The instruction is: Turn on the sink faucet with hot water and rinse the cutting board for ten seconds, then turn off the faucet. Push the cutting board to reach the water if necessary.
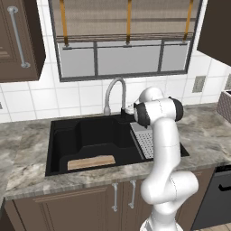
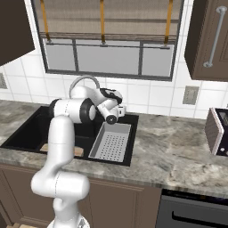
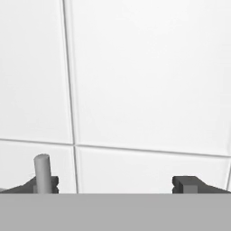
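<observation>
faucet: sink faucet [image 1: 115,92] is a tall silver-grey gooseneck at the back rim of the sink [image 1: 61,135]; no water stream visible, so judged not yet on
lever: grey lever stub [image 3: 42,173] stands upright just beside one fingertip [image 3: 188,184], near the wall tiles [image 3: 144,81]
pincer: pincer [image 2: 119,110] sits at the faucet base, fingers spread wide, nothing between them
board: cutting board [image 1: 91,162] is a flat light-tan rectangle with rounded corners, lying on the basin floor at the near edge, left of centre
board vs spout: board looks well apart from the spot under the spout tip; likely needs a push
drainer: grey perforated drainer tray [image 2: 111,142] in the right part of the basin
bench: marble-look bench [image 2: 178,151] around the sink
risk 1: lever is at the edge of the gap, not centred; closing now may clip it or slip off
risk 2: pushing the lever the wrong way would give cold water, or none
risk 3: arm is crowded against the gooseneck; a wide swing could knock the spout
</observation>
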{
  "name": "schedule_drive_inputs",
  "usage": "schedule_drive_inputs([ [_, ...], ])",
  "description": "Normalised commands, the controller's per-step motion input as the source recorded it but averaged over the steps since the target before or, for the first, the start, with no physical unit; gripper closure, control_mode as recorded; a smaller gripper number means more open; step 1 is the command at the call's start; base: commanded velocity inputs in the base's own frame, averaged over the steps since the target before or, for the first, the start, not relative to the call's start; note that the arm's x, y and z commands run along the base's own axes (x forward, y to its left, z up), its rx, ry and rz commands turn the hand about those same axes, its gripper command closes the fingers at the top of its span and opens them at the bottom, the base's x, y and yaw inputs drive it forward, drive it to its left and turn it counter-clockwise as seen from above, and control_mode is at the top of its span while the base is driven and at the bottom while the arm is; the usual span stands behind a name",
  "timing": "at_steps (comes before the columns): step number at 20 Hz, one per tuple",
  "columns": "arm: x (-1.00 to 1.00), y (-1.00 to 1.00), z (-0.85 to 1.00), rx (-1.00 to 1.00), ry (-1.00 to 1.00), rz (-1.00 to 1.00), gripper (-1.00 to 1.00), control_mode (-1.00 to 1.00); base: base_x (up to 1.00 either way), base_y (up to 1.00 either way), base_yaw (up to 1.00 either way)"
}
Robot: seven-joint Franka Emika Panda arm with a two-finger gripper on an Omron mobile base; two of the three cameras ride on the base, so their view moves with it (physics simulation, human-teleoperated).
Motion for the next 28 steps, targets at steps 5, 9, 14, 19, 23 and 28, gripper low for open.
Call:
schedule_drive_inputs([
  [5, -0.48, -0.64, 0.00, 0.00, 0.00, 0.00, -1.00, -1.00, 0.00, 0.00, 0.00],
  [9, -0.51, -0.69, 0.00, 0.00, 0.00, 0.00, -1.00, -1.00, 0.00, 0.00, 0.00],
  [14, -0.46, -0.74, 0.00, 0.02, 0.00, 0.00, -1.00, -1.00, 0.00, 0.00, 0.00],
  [19, -0.43, -0.81, 0.00, 0.03, 0.00, 0.00, -1.00, -1.00, 0.00, 0.00, 0.00],
  [23, -0.35, -0.79, 0.00, 0.02, 0.00, 0.00, -1.00, -1.00, 0.00, 0.00, 0.00],
  [28, -0.27, -0.78, 0.00, 0.02, 0.00, 0.00, -1.00, -1.00, 0.00, 0.00, 0.00],
])
